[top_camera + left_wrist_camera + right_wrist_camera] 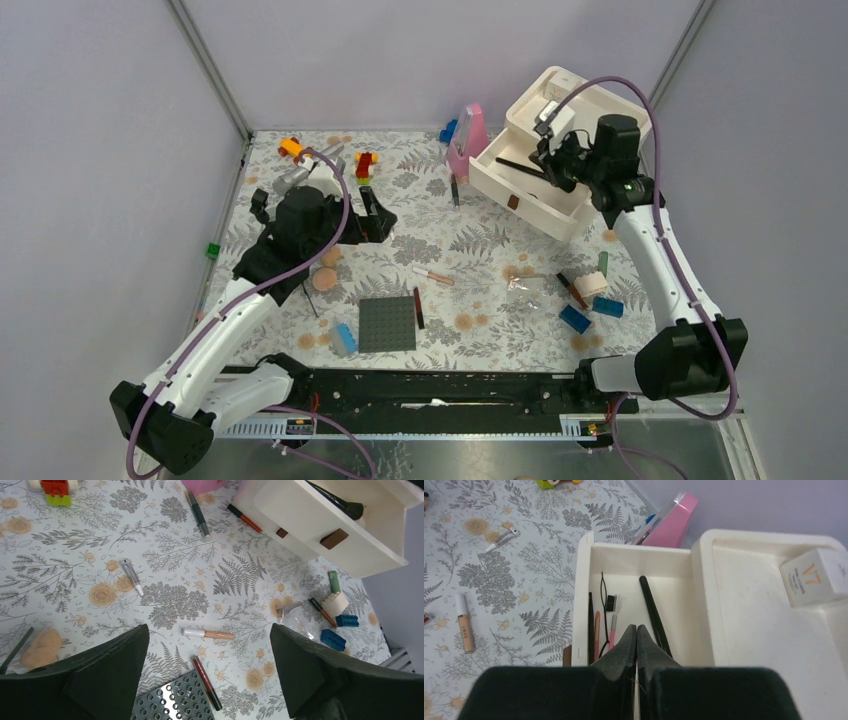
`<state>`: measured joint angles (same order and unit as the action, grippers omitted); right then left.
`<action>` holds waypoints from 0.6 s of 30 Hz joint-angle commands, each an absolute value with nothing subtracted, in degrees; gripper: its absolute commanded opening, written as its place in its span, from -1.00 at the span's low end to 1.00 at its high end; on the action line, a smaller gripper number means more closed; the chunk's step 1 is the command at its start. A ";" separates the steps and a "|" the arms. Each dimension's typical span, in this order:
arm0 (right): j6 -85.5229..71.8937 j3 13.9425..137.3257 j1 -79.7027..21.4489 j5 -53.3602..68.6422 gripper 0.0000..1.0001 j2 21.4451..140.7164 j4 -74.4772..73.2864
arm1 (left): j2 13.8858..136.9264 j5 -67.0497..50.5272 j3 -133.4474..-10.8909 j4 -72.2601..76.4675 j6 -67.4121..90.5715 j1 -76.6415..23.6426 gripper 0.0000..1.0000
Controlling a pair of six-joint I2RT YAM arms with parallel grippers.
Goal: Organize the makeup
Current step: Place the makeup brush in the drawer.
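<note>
My left gripper (209,628) hangs open, high above the table. A pale pink stick (207,634) with a white cap lies below the gap. A red-and-black stick (207,682) lies beside the grey studded plate (175,700). My right gripper (636,628) is shut, nothing visible between its fingers. It hovers over the white organizer's open drawer (584,580), which holds black brushes (654,612), a pink-handled brush (614,622) and a peach stick (597,630). Loose makeup on the table includes a white tube (131,576) and a peach puff (41,647).
A pink mirror (468,140) stands left of the organizer (560,120), whose top tray carries a small white box (814,577). Blue bricks (332,640) and a green stick (333,581) lie near a beige toy brick. Toy bricks (365,165) sit at the back left.
</note>
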<state>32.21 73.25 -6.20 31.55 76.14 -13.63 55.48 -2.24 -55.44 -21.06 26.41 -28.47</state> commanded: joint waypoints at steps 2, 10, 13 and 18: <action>33.82 73.67 -8.73 27.94 -0.87 74.71 -5.01 | 54.59 -0.25 -55.66 -21.03 23.99 -28.65 0.98; 11.98 67.87 -8.70 18.51 -0.51 66.23 10.84 | 53.91 1.91 -55.33 -21.53 24.22 -28.65 0.98; 3.50 70.65 -8.73 13.46 -0.43 65.24 6.02 | 54.04 3.34 -55.24 -21.84 24.94 -28.65 0.98; -7.18 74.29 -8.71 11.57 -0.26 63.97 -5.00 | 56.42 7.18 -57.17 -25.72 26.91 -28.65 0.98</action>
<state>5.26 70.43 -8.58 15.35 65.98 1.76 55.42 2.74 -55.33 -24.16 25.52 -28.47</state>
